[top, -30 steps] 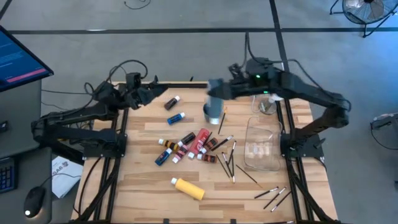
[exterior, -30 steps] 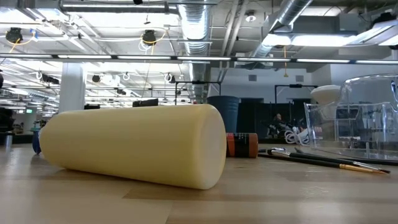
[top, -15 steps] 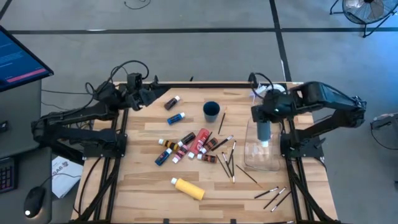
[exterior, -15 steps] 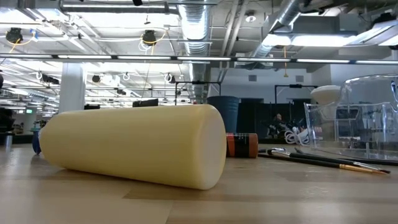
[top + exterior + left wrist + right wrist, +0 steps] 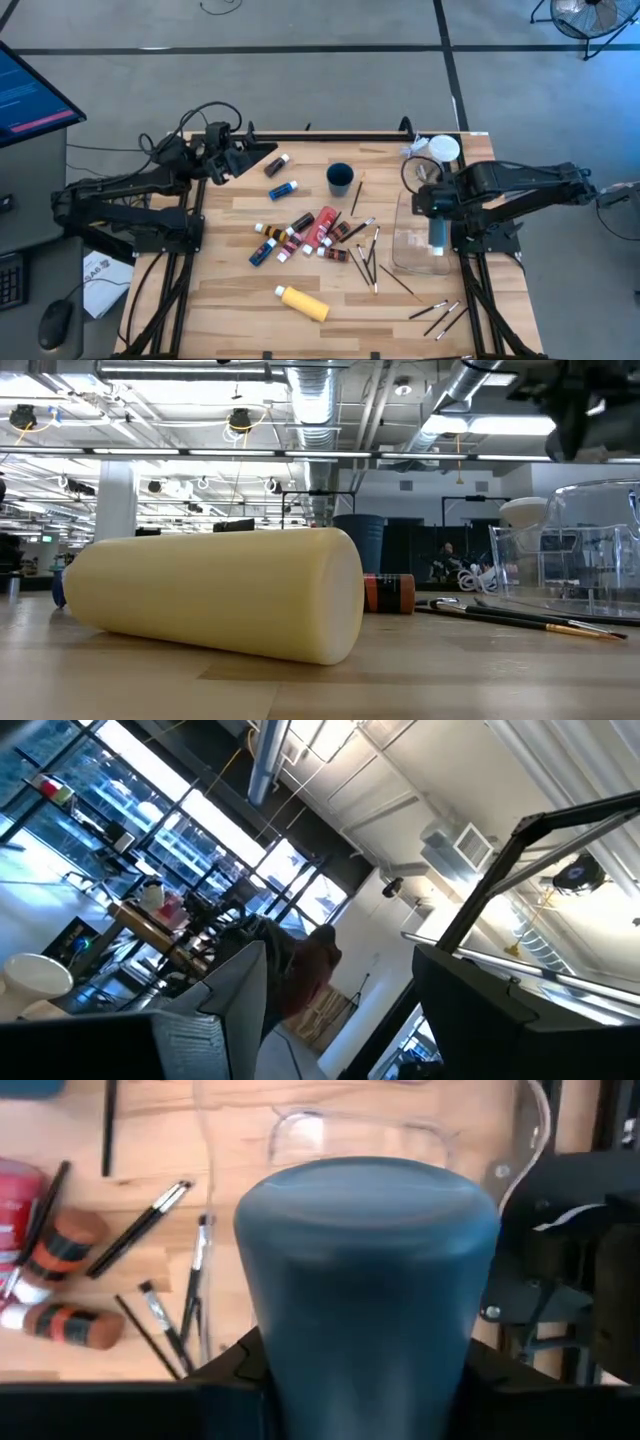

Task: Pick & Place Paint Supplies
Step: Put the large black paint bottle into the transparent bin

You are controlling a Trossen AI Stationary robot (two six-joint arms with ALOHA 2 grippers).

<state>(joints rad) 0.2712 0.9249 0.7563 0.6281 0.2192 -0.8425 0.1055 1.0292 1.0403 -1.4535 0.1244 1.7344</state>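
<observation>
My right gripper (image 5: 365, 1380) is shut on a grey-blue bottle (image 5: 437, 232) and hangs over the clear container (image 5: 415, 245) at the table's right. A dark blue cup (image 5: 340, 178) stands upright at the far middle. Paint tubes (image 5: 300, 232) lie clustered mid-table, with two more (image 5: 280, 177) farther back. The yellow bottle (image 5: 303, 302) lies on its side near the front. Thin brushes (image 5: 365, 255) lie beside the tubes, and others (image 5: 437, 315) at the front right. My left gripper (image 5: 340, 1010) is open, raised over the far left corner and tipped upward. My right gripper pinches the bottle's body between its two fingers (image 5: 235, 1370), which stand on opposite sides of it. The fingers come from above, pointing down. The bottle hangs lifted clear, its capped end (image 5: 365, 1190) lowest, over the clear container (image 5: 360, 1130).
A white-lidded jar (image 5: 441, 149) and a glass jar (image 5: 425, 170) stand at the far right corner, behind the container. In the low view the yellow bottle (image 5: 215, 595) fills the foreground. Bare wood lies along the near left.
My right gripper has swung from above the dark blue cup toward the table's right and near edges. It has sunk and tipped until it points straight down. It has carried the grey-blue bottle along and now holds it over the clear container.
</observation>
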